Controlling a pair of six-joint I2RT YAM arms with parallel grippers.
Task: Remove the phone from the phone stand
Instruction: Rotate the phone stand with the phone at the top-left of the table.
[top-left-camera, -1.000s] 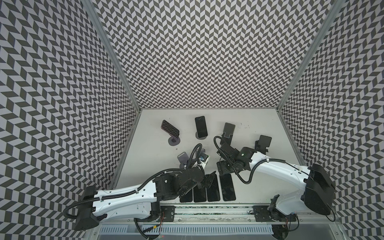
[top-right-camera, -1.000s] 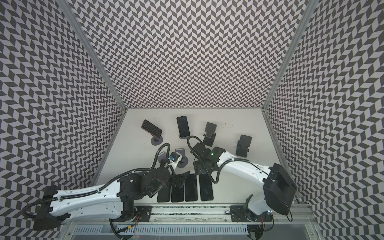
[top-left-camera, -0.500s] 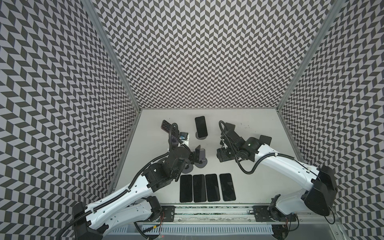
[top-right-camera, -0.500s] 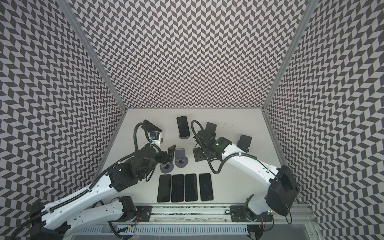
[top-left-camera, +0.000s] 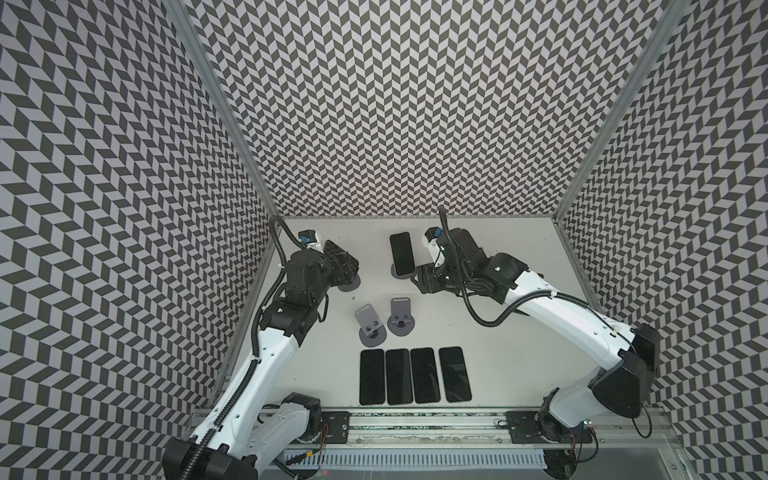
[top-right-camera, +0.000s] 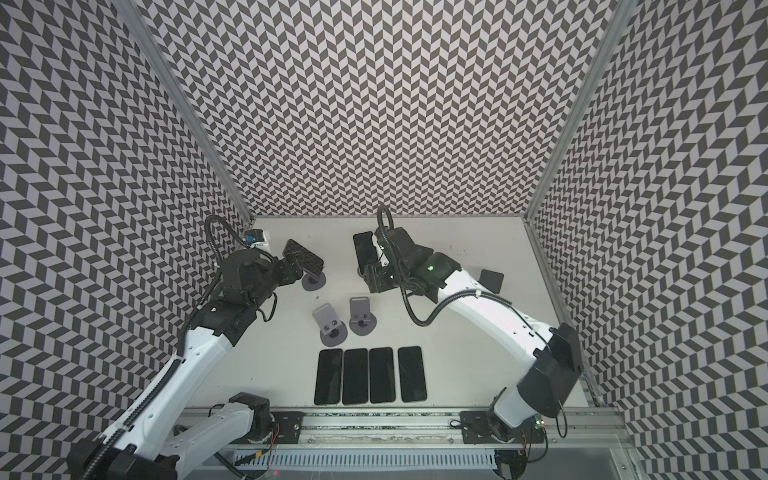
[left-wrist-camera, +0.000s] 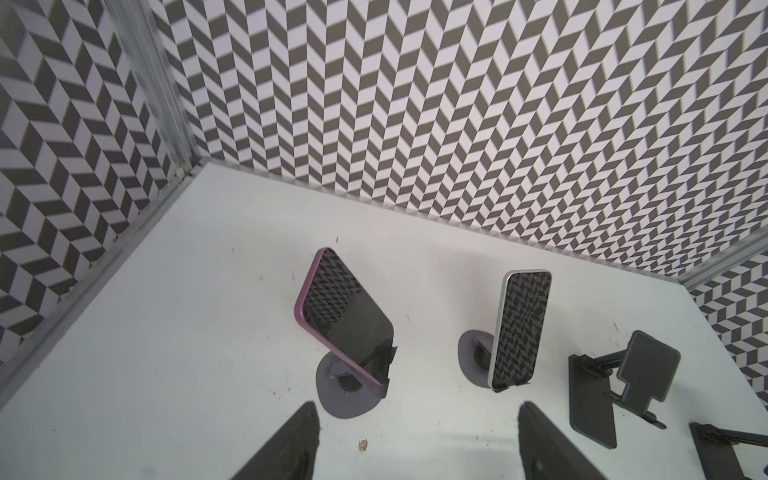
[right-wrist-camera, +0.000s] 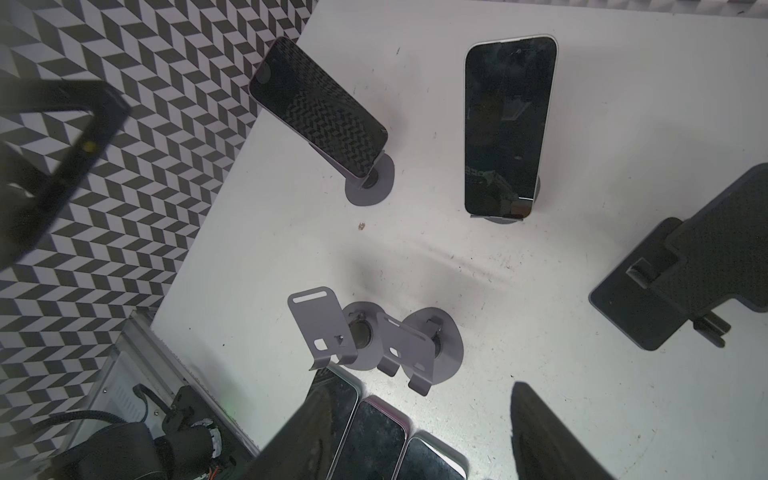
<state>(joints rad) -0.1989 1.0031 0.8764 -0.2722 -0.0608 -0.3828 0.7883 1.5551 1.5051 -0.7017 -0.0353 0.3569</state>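
Since our left end effector (left-wrist-camera: 419, 415) sits wide and empty before the purple phone (left-wrist-camera: 345, 316) mid-frame, with the right end effector (right-wrist-camera: 415, 415) also wide and empty, a glancing touch could topple its stand (left-wrist-camera: 332, 405).

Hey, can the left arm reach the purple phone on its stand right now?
Probably yes: the open left pincer faces the purple phone on its stand, with nothing between them; the silver phone stands apart.
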